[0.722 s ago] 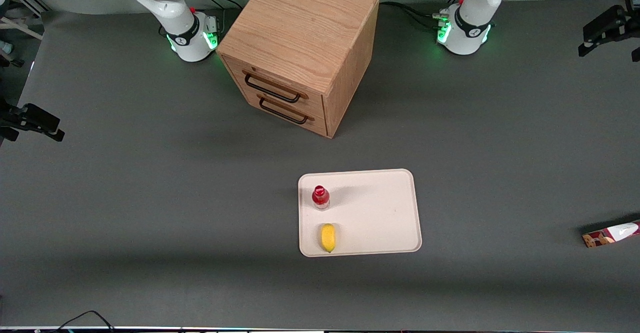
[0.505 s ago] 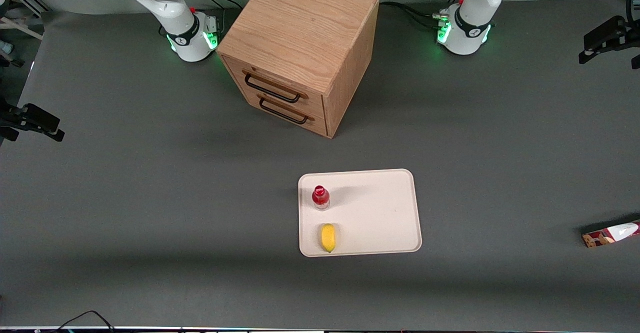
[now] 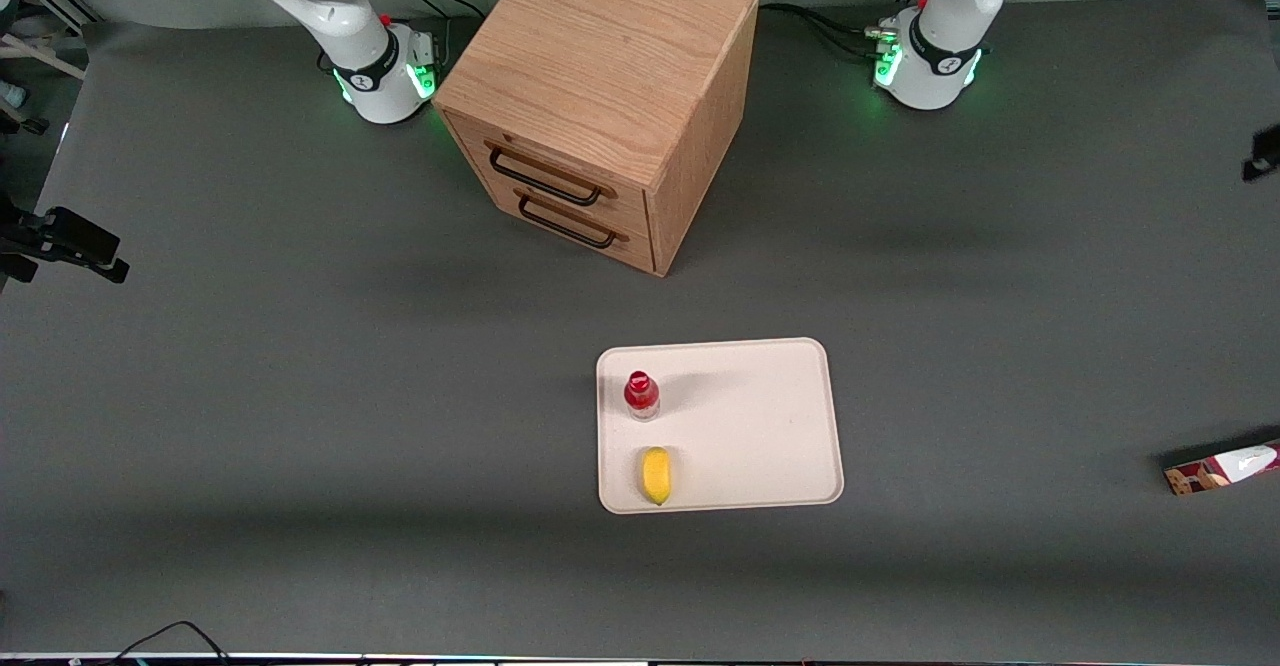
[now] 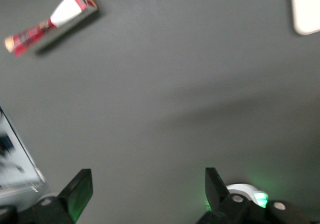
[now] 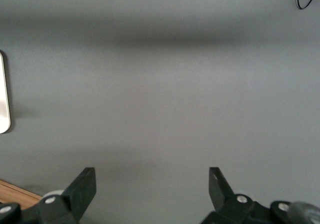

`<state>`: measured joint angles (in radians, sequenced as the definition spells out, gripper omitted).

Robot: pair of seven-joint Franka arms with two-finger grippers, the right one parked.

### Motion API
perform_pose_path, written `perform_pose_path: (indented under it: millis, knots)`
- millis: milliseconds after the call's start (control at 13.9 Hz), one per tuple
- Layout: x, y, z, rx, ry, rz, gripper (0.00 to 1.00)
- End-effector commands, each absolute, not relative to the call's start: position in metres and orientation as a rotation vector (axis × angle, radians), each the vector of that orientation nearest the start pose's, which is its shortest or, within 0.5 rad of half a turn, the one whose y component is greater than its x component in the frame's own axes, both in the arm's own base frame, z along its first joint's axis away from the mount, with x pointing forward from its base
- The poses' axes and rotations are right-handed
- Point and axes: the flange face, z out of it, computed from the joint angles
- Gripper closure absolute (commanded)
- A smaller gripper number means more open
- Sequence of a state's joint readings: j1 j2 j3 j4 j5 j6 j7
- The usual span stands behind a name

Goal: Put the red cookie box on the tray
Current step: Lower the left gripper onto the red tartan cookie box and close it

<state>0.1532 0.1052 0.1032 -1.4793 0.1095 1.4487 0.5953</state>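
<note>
On the gray table (image 3: 300, 346), the red cookie box (image 3: 1222, 468) lies well apart from the tray (image 3: 760, 426). The gripper (image 4: 145, 194) hangs high with fingers apart; next it must reach down to the box.

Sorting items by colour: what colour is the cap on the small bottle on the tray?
Red; the bottle shows best in the front view.

A dark grey table (image 3: 300, 376) fills the scene, its matte surface crossed by soft, broad shadows under even overhead light. A wooden two-drawer cabinet (image 3: 600, 96) stands on it, turned at an angle, its black handles (image 3: 545, 178) facing the front camera. Black cables (image 3: 815, 26) trail along the table's upper edge.
</note>
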Motion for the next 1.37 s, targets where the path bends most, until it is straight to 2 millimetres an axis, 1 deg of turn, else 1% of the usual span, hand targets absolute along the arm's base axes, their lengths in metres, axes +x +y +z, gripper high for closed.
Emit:
perform_pose_path:
  millis: [0,72,216,361,505,577,649,794,866,1010,1155,1227,1299]
  knots:
    - [0.597,0.219,0.543,-2.926,0.861,0.301,0.00]
    - [0.611,0.236,0.518,-2.869,0.982,0.284,0.00]
    - [0.638,0.265,0.455,-2.753,1.176,0.267,0.00]
    - [0.663,0.282,0.395,-2.669,1.340,0.225,0.00]
    - [0.687,0.295,0.353,-2.555,1.490,0.181,0.00]
    - [0.696,0.296,0.332,-2.540,1.513,0.160,0.00]
    - [0.703,0.304,0.316,-2.500,1.516,0.132,0.00]
    - [0.712,0.309,0.284,-2.446,1.561,0.115,0.00]
    - [0.716,0.314,0.274,-2.444,1.546,0.075,0.00]
    - [0.723,0.319,0.253,-2.383,1.560,0.040,0.00]
    - [0.723,0.324,0.234,-2.368,1.546,0.019,0.00]
    - [0.721,0.325,0.224,-2.386,1.539,0.013,0.05]
    - [0.720,0.325,0.217,-2.423,1.518,-0.018,0.37]
